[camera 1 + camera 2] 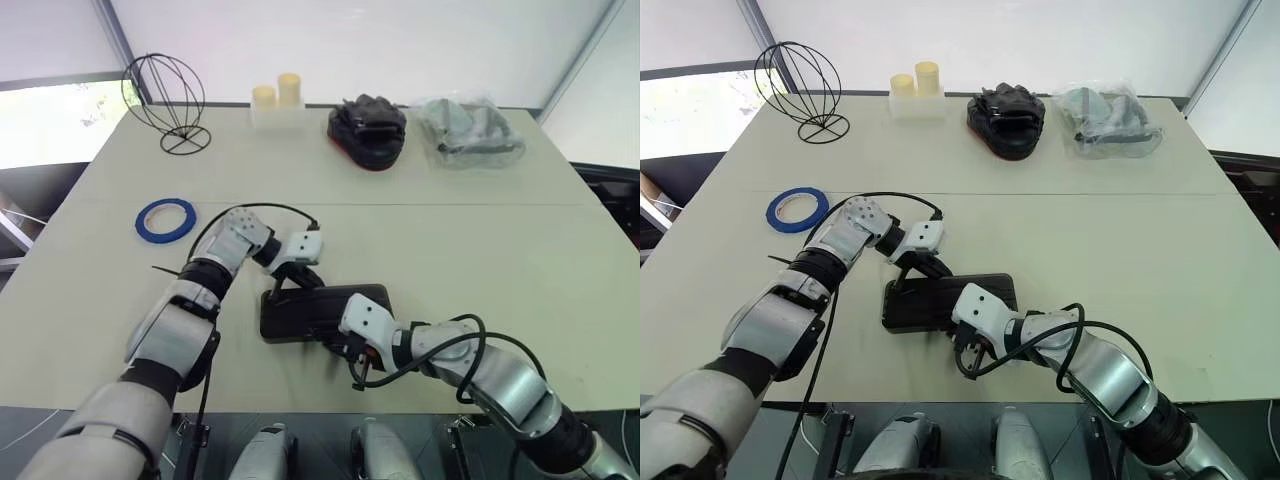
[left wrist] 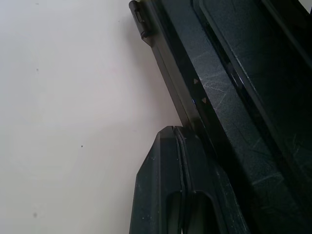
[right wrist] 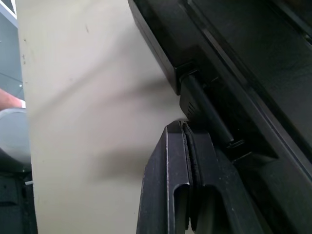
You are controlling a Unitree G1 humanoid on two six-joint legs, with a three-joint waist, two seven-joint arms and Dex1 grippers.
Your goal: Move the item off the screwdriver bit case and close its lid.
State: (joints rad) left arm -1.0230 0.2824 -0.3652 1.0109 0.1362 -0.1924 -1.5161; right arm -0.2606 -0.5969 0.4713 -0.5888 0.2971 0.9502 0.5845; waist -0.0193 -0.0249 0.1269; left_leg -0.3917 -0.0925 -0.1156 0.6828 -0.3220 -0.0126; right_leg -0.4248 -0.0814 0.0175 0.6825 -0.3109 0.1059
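Lying mid-table, flat dark grey-blue plastic screwdriver bit case (image 1: pixel 325 312) looks lid-down; blue tape ring (image 1: pixel 165 219) sits well apart. Left gripper (image 1: pixel 283 283) and right gripper (image 1: pixel 345 348), both clenched empty, flank case. Rigid, light, likely slippery: press edges.

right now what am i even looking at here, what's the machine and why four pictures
A humanoid robot with two arms works at a table. Two pictures come from its head cameras, looking down; the other two from a camera on each wrist, looking along the fingers. The left gripper and right gripper, both shut and holding nothing, sit at opposite edges of the dark bit case, whose lid looks down. The blue tape ring lies apart on the table. At the far edge: a wire sphere, candles, black gloves, a plastic bag.
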